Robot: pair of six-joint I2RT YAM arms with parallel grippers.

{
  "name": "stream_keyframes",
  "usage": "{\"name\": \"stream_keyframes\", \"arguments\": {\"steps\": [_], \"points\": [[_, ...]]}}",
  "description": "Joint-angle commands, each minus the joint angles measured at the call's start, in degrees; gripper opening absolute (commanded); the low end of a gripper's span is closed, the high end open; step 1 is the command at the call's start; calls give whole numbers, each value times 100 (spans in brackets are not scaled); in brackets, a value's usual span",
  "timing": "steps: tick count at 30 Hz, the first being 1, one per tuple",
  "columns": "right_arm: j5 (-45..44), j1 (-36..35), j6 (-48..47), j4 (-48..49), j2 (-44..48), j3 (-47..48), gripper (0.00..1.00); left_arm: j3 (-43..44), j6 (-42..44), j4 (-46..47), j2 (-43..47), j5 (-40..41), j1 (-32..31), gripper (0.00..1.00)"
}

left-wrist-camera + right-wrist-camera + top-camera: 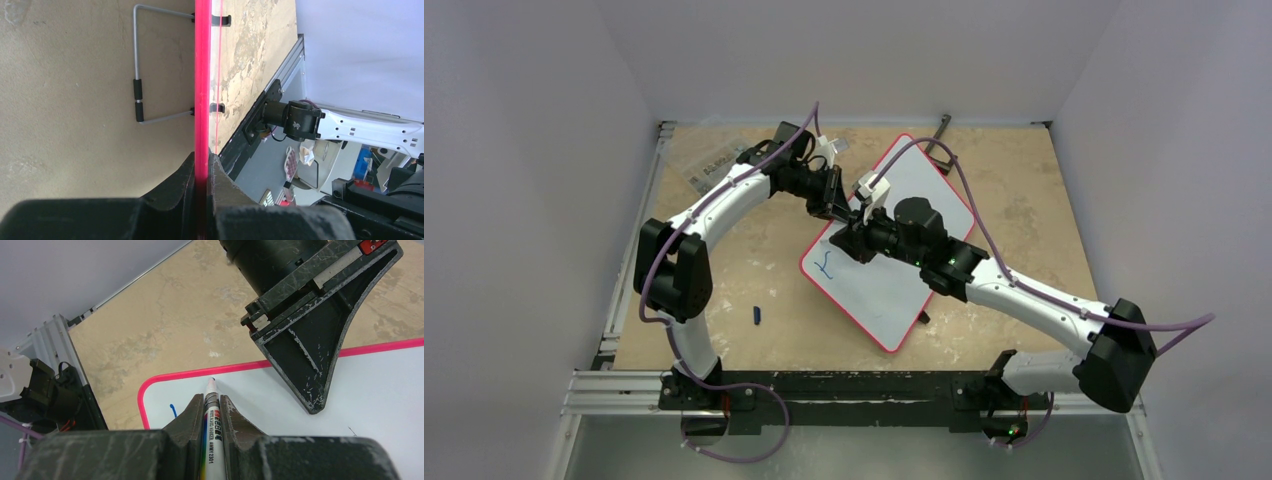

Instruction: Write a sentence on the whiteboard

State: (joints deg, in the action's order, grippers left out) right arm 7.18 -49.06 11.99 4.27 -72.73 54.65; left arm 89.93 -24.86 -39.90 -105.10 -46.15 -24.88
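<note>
The whiteboard (924, 180) lies tilted on the table, white with a thin red rim. My left gripper (842, 212) is shut on its upper left edge. In the left wrist view the red rim (202, 75) runs between the closed fingers of the left gripper (202, 165). My right gripper (852, 240) is shut on a white marker (210, 410) and holds its tip at the board just inside the rim. Of the sentence, only a short blue stroke (826, 265) shows near the left corner; it also shows in the right wrist view (172, 410).
A small blue cap (757, 315) lies on the table left of the board. A clear plastic packet (709, 160) sits at the back left. The board's wire stand (137, 95) sticks out beyond its far edge. A metal rail (624, 270) borders the table.
</note>
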Motion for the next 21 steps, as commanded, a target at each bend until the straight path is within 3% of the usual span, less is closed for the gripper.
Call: {"name": "stream_keyframes", "arguments": {"steps": [1, 21], "points": [[-52, 19, 70, 93, 154, -65, 0, 182, 60, -153, 322, 429, 1, 0], [-10, 19, 92, -822, 974, -539, 0, 174, 69, -165, 332, 459, 1, 0]]}}
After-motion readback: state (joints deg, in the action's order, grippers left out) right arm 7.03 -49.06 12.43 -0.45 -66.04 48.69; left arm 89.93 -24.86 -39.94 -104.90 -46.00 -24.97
